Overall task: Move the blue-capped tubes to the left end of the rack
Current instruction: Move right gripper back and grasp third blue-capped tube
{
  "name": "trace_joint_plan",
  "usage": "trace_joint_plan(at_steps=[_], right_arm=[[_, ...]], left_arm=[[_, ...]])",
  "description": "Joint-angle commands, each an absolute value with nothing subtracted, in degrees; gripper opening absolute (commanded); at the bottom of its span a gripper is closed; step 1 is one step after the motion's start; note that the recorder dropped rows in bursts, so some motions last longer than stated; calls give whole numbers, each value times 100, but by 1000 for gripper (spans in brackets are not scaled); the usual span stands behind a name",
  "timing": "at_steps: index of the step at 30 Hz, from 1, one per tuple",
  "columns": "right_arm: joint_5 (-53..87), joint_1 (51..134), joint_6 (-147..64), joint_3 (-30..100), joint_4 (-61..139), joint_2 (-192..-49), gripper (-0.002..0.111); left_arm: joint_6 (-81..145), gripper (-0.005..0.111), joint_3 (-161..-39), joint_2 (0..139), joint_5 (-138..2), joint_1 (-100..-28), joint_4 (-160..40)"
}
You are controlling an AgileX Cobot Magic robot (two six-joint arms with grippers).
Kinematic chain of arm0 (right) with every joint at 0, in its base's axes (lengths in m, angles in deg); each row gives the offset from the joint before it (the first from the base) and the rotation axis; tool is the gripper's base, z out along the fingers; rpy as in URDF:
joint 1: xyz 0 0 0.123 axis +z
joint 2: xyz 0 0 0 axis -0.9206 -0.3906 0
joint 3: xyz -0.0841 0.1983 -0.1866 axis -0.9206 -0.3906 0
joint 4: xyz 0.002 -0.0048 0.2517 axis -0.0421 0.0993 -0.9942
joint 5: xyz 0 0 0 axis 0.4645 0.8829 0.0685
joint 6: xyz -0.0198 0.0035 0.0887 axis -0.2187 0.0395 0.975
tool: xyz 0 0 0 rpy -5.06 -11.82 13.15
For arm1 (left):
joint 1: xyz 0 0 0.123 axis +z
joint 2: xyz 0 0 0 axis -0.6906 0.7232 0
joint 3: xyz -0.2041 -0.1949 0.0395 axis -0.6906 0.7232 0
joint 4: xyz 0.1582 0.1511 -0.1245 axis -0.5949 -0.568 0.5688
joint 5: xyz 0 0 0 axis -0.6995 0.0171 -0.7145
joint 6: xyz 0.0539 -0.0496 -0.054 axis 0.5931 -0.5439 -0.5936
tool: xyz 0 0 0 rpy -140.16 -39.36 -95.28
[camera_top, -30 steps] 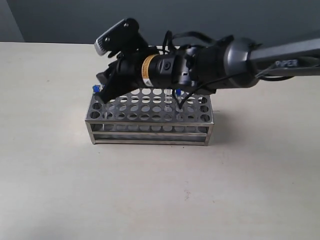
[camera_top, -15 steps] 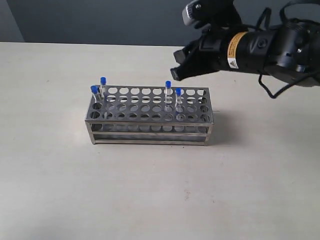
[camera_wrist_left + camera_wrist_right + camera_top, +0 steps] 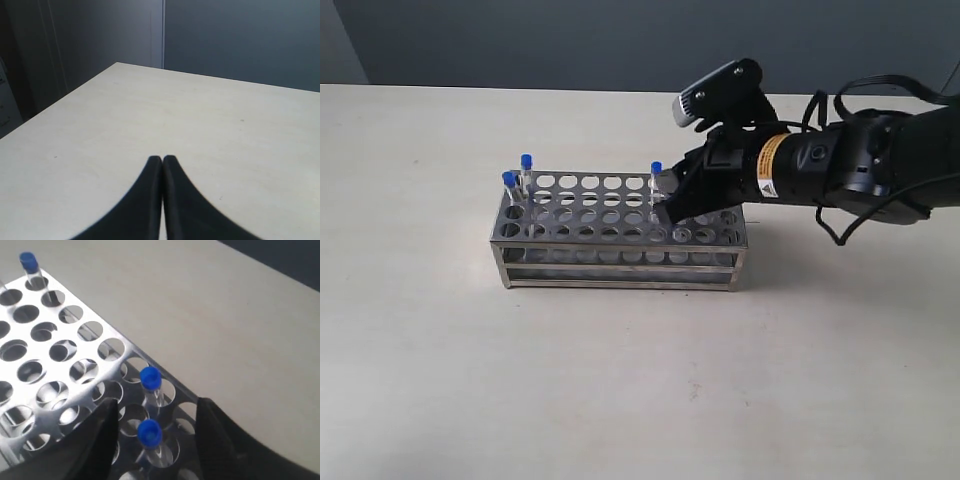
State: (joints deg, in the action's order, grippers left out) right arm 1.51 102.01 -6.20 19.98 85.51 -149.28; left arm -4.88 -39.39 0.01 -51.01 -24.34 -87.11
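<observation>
The steel rack (image 3: 620, 246) stands mid-table. Two blue-capped tubes (image 3: 510, 180) (image 3: 526, 160) stand in holes at its left end. A third tube (image 3: 656, 168) stands in the back row right of the middle, and the right gripper (image 3: 672, 208) hides the fourth there. In the right wrist view the right gripper (image 3: 156, 403) is open, low over the rack (image 3: 95, 340). One blue-capped tube (image 3: 149, 433) sits between its fingers, untouched. A second tube (image 3: 150, 376) is just beyond it, and another (image 3: 28, 261) stands at the far end. The left gripper (image 3: 162, 159) is shut, empty, over bare table.
The beige table (image 3: 620, 380) surrounds the rack on all sides. The right arm (image 3: 840, 165) reaches in from the right, above the rack's right end. A dark wall (image 3: 520, 40) lies behind the table's far edge.
The right gripper left the rack's left end, rose up to the right, then came down around a tube right of the rack's middle. Two tubes now stand uncovered at the left end.
</observation>
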Motion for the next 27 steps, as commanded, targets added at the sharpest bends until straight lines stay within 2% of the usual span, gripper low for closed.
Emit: trace_joint_plan(at_steps=[1,12,15,19,27], right_arm=[[124,10164,-828,2051,8371,-15124,48],[193,10164,-828,2282,8371,-15505,47],[275,10164,-828,2282,8371,-15519,33],[424,10164,-828,2282,8371,-15519,2],[524,10164,-828,2282,8371,-15170,0]], left_arm=[[-497,1,-3947,-19,-5088,-2427,-8707],[-497,1,-3947,-19,-5088,-2427,-8707],[-497,1,-3947,-19,-5088,-2427,-8707],[-497,1,-3947,-19,-5088,-2427,-8707],[-497,1,-3947,-19,-5088,-2427,-8707]])
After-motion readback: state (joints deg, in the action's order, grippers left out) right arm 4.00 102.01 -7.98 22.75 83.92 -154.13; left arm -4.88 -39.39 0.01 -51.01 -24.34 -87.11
